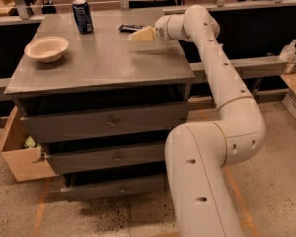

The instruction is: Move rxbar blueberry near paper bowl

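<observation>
The rxbar blueberry [130, 27], a small flat dark bar, lies toward the back of the grey cabinet top [103, 63], right of centre. My gripper [140, 34] hovers just right of and in front of the bar, pointing left, very close to it. The paper bowl [46, 48], cream-white and shallow, sits on the left side of the top, well away from the bar. I cannot tell whether the gripper touches the bar.
A dark blue soda can [82, 16] stands upright at the back, between bowl and bar. The cabinet has drawers [108, 125] below. A cardboard box [19, 157] sits on the floor at left. A railing [246, 63] runs behind at right.
</observation>
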`<state>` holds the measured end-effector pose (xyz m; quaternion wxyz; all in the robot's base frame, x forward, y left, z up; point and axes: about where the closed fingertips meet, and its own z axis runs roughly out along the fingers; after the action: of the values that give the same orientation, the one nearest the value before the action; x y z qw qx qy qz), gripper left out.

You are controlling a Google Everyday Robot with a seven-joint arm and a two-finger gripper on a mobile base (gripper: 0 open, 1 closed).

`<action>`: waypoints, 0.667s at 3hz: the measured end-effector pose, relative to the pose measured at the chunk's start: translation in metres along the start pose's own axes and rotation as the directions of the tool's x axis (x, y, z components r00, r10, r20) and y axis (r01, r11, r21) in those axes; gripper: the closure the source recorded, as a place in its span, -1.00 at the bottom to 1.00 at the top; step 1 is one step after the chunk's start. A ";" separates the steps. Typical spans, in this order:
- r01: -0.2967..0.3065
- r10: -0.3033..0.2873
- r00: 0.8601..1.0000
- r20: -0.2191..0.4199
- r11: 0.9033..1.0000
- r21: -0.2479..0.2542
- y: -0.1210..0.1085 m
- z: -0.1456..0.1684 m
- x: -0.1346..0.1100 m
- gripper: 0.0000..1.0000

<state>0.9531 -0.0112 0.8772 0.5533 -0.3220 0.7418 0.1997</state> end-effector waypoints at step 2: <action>-0.061 0.061 0.998 -0.021 0.998 0.012 0.007 0.014 -0.001 -1.00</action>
<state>0.9579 0.0035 0.8729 0.5407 -0.2984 0.7582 0.2089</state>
